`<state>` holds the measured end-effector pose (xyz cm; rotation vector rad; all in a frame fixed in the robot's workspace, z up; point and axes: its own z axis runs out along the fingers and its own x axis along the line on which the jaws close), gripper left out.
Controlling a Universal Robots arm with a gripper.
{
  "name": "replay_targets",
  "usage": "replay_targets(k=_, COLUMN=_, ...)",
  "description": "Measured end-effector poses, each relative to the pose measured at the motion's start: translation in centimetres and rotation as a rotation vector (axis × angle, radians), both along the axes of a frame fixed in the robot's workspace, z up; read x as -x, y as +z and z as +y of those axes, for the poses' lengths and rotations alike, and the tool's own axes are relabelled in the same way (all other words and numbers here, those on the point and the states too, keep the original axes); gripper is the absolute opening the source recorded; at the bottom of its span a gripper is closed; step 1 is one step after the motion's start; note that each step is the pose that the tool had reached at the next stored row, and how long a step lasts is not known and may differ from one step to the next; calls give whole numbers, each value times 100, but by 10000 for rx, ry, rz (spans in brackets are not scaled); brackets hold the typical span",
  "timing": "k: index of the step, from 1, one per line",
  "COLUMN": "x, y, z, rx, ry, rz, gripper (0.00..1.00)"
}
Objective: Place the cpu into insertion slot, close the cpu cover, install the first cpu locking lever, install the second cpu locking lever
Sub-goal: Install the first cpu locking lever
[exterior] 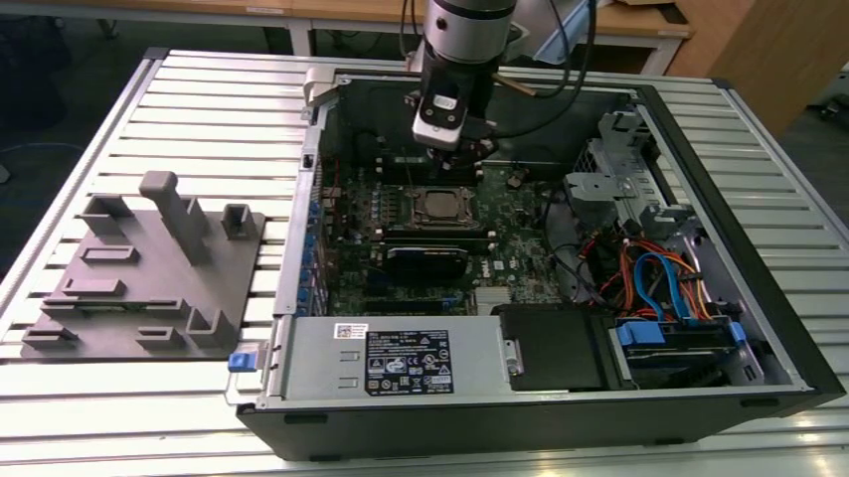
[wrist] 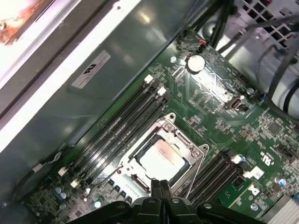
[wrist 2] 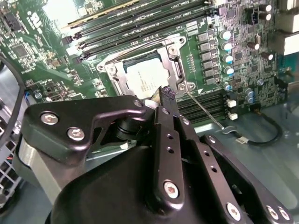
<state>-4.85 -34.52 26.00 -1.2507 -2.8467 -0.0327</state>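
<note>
The arm's jaws, pinched shut and holding nothing, hover over the open computer case (exterior: 531,432) on the table (exterior: 199,109), fingertips (wrist 2: 167,93) poised at the slot's (exterior: 413,208) 12 o'clock in the exterior view. The cpu (wrist: 161,158) sits in the slot with the cover (wrist 2: 113,77) lying flat around it, while a thin lever (wrist 2: 205,111) angles away across the green board (wrist: 205,93). A grey fixture tray (exterior: 146,268) lies on the table at the case's 9 o'clock.
</note>
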Motion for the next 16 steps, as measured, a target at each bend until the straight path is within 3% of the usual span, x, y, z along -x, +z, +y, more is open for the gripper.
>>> replay_targets(k=10, x=0, y=0, z=-2, rx=0, ry=999, rz=0, gripper=10)
replay_targets(k=16, x=0, y=0, z=-3, rx=0, ry=1185, rz=0, gripper=10)
